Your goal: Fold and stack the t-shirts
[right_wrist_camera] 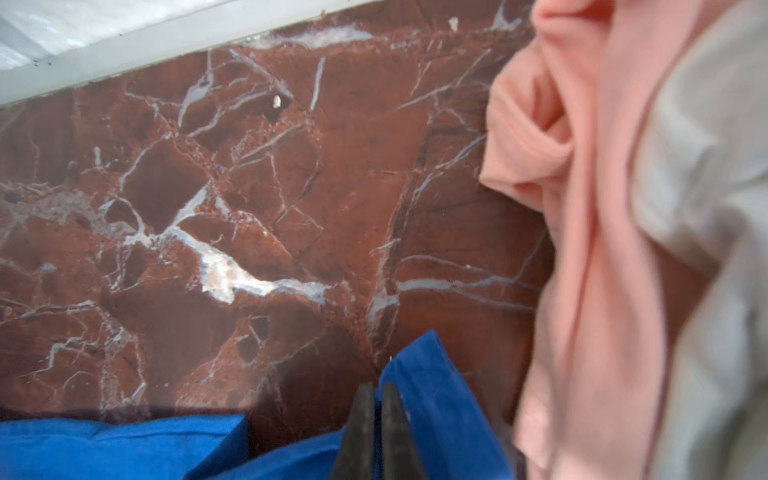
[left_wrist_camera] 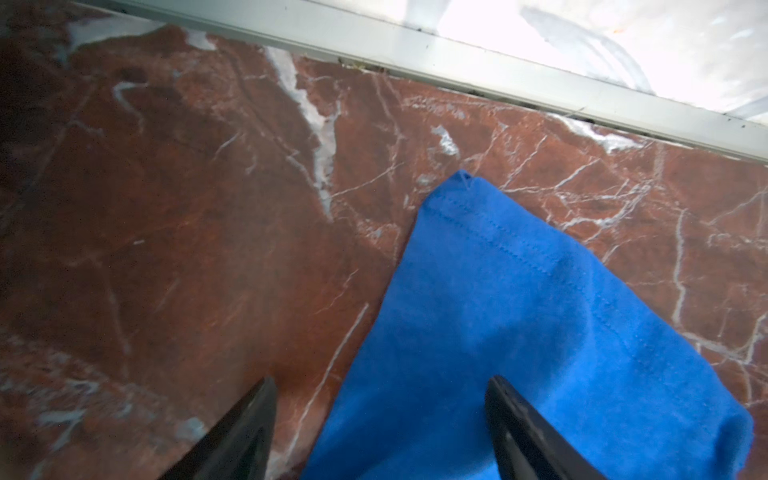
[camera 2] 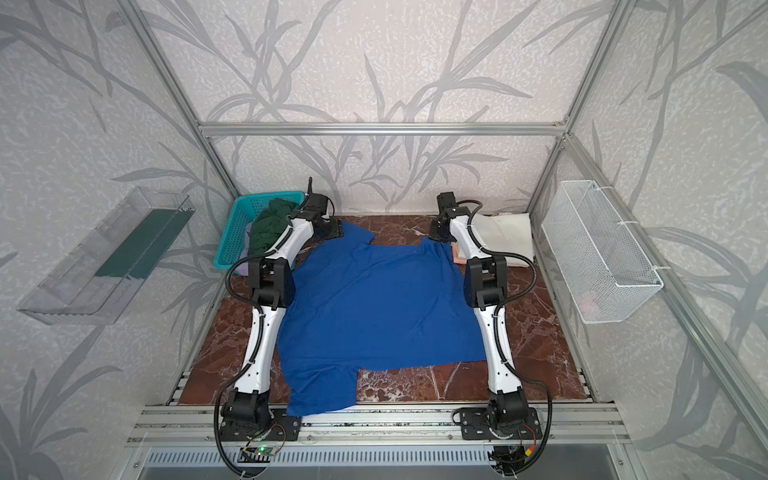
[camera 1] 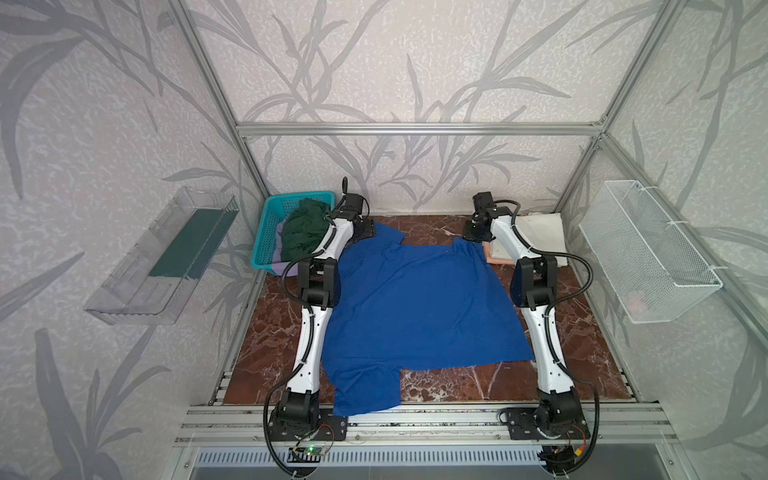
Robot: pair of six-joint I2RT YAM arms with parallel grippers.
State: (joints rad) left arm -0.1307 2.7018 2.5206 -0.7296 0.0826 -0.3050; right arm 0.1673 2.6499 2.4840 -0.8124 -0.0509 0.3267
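A royal blue t-shirt (camera 1: 415, 307) (camera 2: 374, 303) lies spread flat on the marble table in both top views, one sleeve hanging over the front rail. My left gripper (camera 1: 365, 230) (left_wrist_camera: 381, 380) is open at the shirt's far left sleeve (left_wrist_camera: 519, 311), its fingers standing wide on either side of the cloth edge. My right gripper (camera 1: 473, 235) (right_wrist_camera: 378, 385) is shut on the blue shirt's far right corner (right_wrist_camera: 428, 395). A folded cream-white t-shirt (camera 1: 540, 237) (right_wrist_camera: 706, 166) rests on a peach one (camera 1: 492, 255) (right_wrist_camera: 582, 208) at the far right. Dark green (camera 1: 305, 232) and lavender (camera 1: 286, 268) t-shirts fill the basket.
The teal plastic basket (camera 1: 270, 224) stands at the far left corner of the red marble table (camera 1: 270, 332). A clear tray (camera 1: 166, 257) hangs on the left wall and a white wire basket (camera 1: 648, 257) on the right wall. An aluminium rail (camera 1: 415, 415) runs along the front.
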